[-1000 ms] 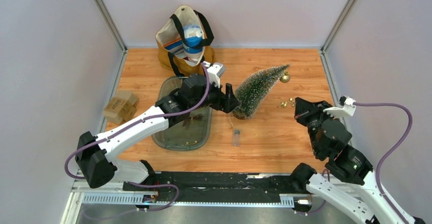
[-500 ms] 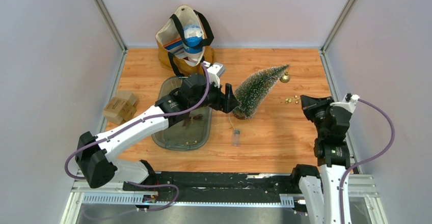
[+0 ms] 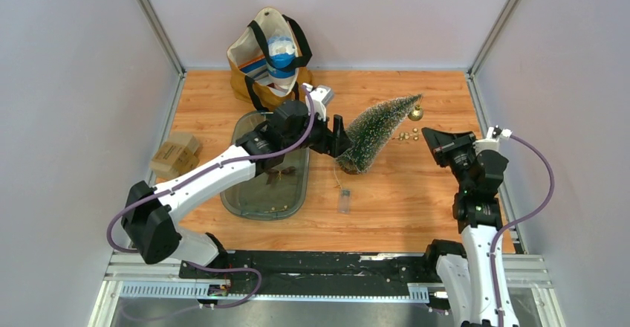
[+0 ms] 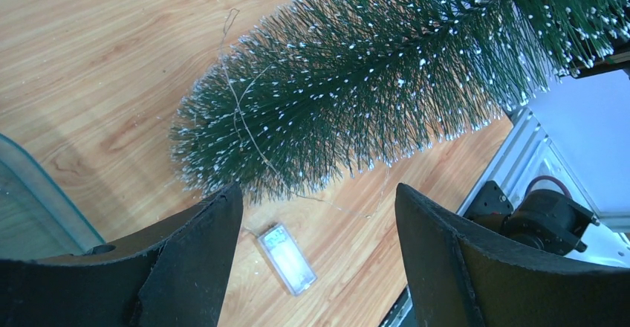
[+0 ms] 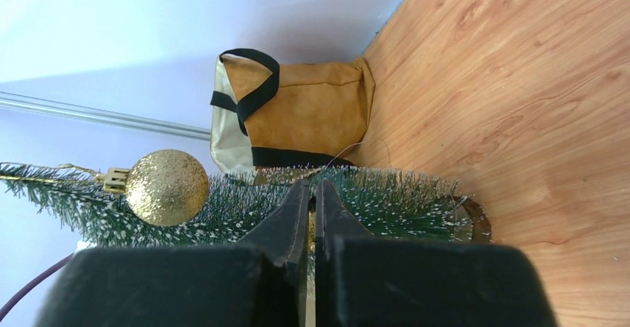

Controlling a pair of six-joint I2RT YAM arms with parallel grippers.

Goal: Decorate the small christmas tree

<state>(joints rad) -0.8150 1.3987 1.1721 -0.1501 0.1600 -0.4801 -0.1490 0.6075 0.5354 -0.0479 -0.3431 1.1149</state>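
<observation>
I hold my left gripper (image 3: 339, 137) spread wide beside the small christmas tree (image 3: 375, 132), which stands upright on the table (image 3: 401, 193), probably to steady it, with my right gripper (image 5: 313, 197) pressed together near its tip

The small christmas tree (image 3: 375, 128) stood upright before me on the table (image 3: 416, 193), dark green, white-tipped, tip pointing up.

One small christmas tree (image 3: 375, 132), one gold bauble (image 5: 166, 187), one tote bag (image 3: 269, 59), one clear tray (image 3: 252, 204), perhaps five tiny beads (image 3: 405, 135)
</observation>
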